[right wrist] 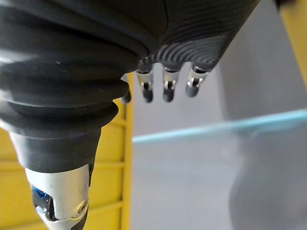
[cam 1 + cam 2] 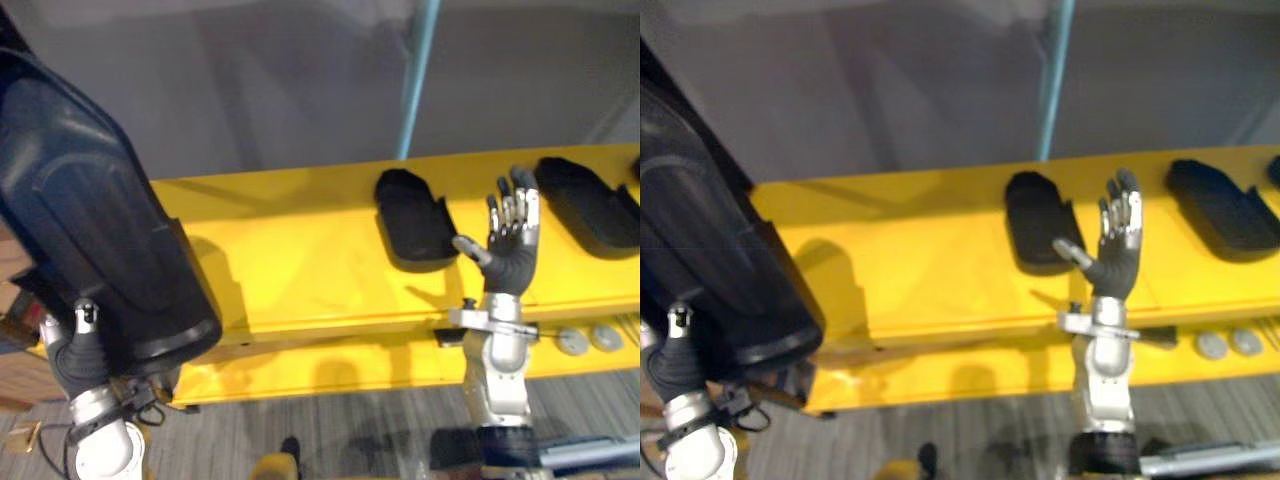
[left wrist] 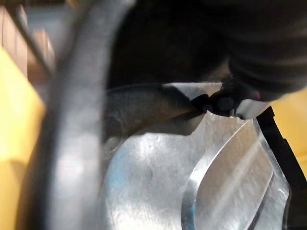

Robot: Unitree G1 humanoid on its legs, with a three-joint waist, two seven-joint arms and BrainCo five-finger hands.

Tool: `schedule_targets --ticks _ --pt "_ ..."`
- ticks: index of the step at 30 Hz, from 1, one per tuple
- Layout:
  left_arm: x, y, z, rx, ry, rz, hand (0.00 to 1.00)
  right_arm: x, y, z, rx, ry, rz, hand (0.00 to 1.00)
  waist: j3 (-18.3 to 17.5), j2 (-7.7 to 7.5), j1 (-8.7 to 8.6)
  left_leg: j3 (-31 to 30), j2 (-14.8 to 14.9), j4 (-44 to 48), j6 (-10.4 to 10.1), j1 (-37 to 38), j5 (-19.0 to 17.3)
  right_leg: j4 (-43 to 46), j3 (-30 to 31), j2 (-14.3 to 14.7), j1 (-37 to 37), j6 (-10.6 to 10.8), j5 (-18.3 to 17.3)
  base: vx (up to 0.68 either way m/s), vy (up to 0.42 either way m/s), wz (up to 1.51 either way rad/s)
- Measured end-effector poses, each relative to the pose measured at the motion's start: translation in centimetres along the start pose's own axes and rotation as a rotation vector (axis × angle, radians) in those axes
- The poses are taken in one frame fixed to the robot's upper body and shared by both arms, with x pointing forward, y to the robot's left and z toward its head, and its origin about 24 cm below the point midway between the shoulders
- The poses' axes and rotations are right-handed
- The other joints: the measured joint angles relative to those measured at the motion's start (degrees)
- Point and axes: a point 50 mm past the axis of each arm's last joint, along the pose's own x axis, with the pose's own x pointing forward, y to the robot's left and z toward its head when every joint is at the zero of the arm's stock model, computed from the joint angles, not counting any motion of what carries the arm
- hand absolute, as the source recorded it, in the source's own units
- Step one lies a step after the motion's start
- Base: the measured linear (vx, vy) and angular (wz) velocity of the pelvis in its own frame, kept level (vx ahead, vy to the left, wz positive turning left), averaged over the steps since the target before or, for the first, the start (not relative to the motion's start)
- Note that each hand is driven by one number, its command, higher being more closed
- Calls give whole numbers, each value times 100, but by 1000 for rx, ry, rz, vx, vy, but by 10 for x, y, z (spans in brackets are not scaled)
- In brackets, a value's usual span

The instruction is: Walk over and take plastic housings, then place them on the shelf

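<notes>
While the left hand (image 2: 72, 352) is carrying a big black plastic housing (image 2: 95, 220) up at the robot's left, the part is tilting high over the near left end of the yellow shelf (image 2: 290, 260). That hand is sitting tucked under the part's lower rim, and it is closed on it. Over toward the right, the right hand (image 2: 512, 255) is standing upright in front of the shelf's top surface, spread wide and holding nothing, its thumb sticking out toward the robot's left. From its own wrist its fingers (image 1: 165, 88) are showing straight, with nothing between them. Two more black housings are lying flat on the shelf's top, and the open hand is rising between them. The middle housing (image 2: 412, 220) is lying just beside the thumb, and the right-hand housing (image 2: 590, 205) is lying on the hand's other side, a little apart from it. Two small grey discs (image 2: 573, 342) are resting side by side on the shelf's lower ledge, near the right wrist. Behind the shelf a light blue pole (image 2: 417, 75) is running up against a grey wall (image 2: 250, 80), and grey striped floor (image 2: 330, 430) is showing below the shelf's front edge.
</notes>
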Motion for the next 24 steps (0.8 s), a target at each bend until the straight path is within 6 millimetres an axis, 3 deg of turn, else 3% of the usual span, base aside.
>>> schedule_targets --ticks 4,11,14,15,16,24 --pt "-1 -7 1 -19 1 -31 100 -8 -7 7 -72 -17 -77 0 6 27 -138 141 43 -421 -35 231 174 -4 69 32 -36 6 17 13 -30 -15" --pt "1 -11 0 -24 19 -50 100 -16 -35 27 -206 -87 -238 0 1 71 -312 324 90 -837 -59 431 301 -29 236 79 -161 -32 78 26 -19 -14" --pt "3 -21 0 -51 29 -79 100 -23 -47 30 -239 -75 -298 0 4 68 -383 392 91 -870 -52 482 302 -70 276 84 -158 -90 175 42 25 -12" --pt "3 -22 -1 -51 37 -79 100 -26 -50 29 -245 -64 -309 0 4 70 -428 451 94 -871 -44 508 296 -74 287 83 -158 -109 214 23 21 -10" --pt "5 -22 -2 -51 57 -65 100 -38 -57 26 -215 -13 -319 0 139 -15 -594 571 99 -889 -3 516 389 -238 275 89 -188 -49 374 12 15 -7" --pt "6 -22 -2 -52 54 -64 100 -39 -59 26 -201 -9 -329 0 138 -15 -588 533 97 -889 -3 489 403 -237 236 89 -189 -48 375 -1 -1 2"
